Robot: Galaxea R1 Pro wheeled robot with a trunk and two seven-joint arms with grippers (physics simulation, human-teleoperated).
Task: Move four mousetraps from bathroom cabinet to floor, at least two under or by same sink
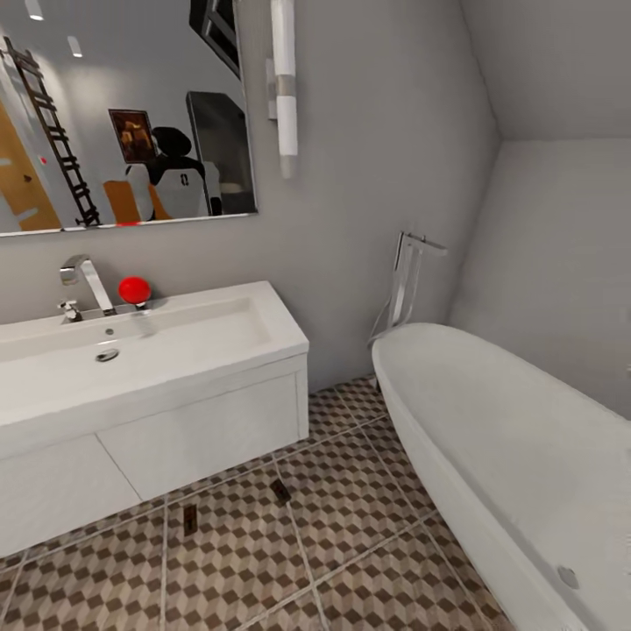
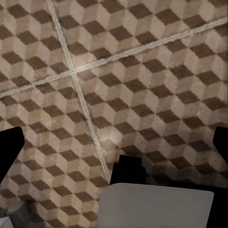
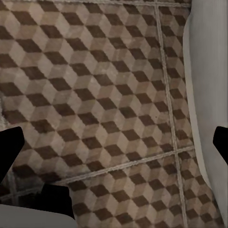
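Note:
Two mousetraps lie flat on the cube-patterned bathroom floor [image 1: 350, 499] just in front of the sink's white vanity: one small brown plate [image 1: 280, 492] and another [image 1: 189, 521] to its left. The wide white sink [image 1: 175, 337] with a chrome tap [image 1: 88, 282] hangs on the wall at the left. My left gripper [image 2: 114, 147] is open over bare tiles [image 2: 142, 85], its dark fingertips [image 2: 9, 152] far apart. My right gripper [image 3: 114, 145] is open too, above tiles [image 3: 95, 85] beside the bathtub's wall, holding nothing. The cabinet is in view.
A white oval bathtub [image 1: 491, 421] fills the right side, with a chrome floor tap [image 1: 407, 280] at its head; its wall [image 3: 209, 71] is close to my right gripper. A red ball [image 1: 134, 289] sits on the sink's ledge. A mirror [image 1: 123, 114] hangs above.

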